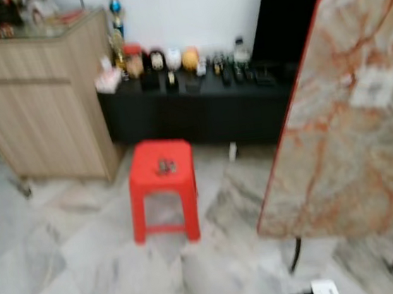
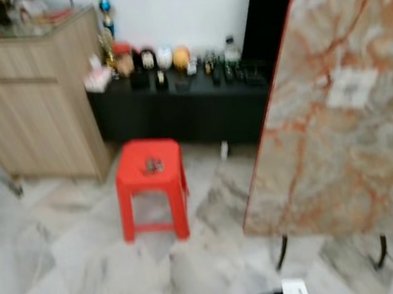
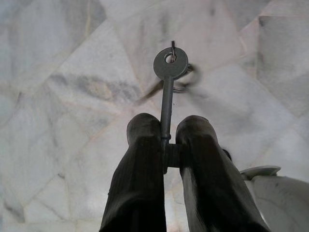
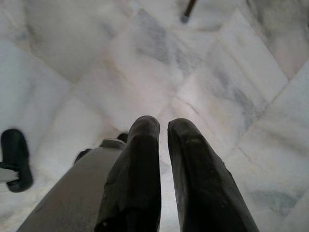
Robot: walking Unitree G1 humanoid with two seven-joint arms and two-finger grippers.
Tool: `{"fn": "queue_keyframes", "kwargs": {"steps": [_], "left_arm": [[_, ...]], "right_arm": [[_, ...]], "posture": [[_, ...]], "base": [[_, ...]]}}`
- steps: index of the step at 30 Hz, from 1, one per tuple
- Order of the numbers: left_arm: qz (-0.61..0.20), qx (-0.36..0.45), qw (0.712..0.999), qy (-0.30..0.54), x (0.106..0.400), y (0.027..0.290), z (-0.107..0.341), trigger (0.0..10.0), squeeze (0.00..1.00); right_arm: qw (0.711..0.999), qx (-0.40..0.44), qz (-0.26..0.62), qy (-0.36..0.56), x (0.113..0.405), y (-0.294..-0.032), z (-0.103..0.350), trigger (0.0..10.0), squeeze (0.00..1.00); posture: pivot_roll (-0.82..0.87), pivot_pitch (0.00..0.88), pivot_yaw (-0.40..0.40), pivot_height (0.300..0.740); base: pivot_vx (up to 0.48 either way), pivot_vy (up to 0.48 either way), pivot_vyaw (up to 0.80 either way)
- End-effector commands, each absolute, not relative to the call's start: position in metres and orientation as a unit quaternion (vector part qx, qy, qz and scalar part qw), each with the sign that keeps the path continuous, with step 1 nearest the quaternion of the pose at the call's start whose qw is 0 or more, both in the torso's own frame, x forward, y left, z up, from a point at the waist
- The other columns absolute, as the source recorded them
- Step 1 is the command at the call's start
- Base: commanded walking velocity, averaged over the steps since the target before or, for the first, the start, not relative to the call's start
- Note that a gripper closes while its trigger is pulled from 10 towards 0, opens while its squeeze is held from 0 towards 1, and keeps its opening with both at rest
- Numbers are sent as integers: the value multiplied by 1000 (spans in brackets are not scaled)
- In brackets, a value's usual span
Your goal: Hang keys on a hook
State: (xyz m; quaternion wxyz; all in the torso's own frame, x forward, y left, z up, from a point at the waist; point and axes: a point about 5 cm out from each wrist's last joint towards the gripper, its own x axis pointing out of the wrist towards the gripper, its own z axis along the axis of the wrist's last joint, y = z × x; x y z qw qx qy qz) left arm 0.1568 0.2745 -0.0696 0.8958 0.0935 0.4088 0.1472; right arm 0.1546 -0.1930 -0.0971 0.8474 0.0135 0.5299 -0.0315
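Note:
My left gripper [image 3: 167, 126] is shut on the shank of a grey metal key [image 3: 170, 65]. The key sticks out past the fingertips over the marble floor, and a blurred key ring [image 3: 186, 79] hangs from its round head. My right gripper [image 4: 163, 124] is shut with nothing between its fingers, hanging low over the floor. A small metal bunch [image 1: 165, 167] that looks like more keys lies on top of a red plastic stool [image 1: 163, 188] ahead of me.
A large marble-patterned table [image 1: 350, 122] with a red edge and black legs stands close on the right. A wooden cabinet [image 1: 42, 101] stands at the left. Along the white wall behind the stool runs a low black bench [image 1: 199, 107] with several small ornaments.

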Motion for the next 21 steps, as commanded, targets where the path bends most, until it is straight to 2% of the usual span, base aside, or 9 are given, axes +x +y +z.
{"fn": "queue_keyframes", "kwargs": {"steps": [1,9,15,21], "left_arm": [[135,90,898,410,157,268,-72,10000,0],[140,92,905,391,163,274,-66,10000,0],[150,94,919,354,179,280,-55,10000,0],[148,87,930,324,192,275,-48,10000,0]], "right_arm": [[847,11,-43,530,152,-200,-97,10000,0],[847,14,-49,529,151,-199,-98,10000,0],[844,0,-37,535,152,-199,-97,10000,0],[844,1,-38,535,152,-200,-97,10000,0]], "posture": [[50,0,-61,740],[58,0,-50,740],[58,0,-51,740],[48,0,-55,740]], "base": [[0,-337,0],[0,0,0],[0,0,-745],[0,0,-744]]}}
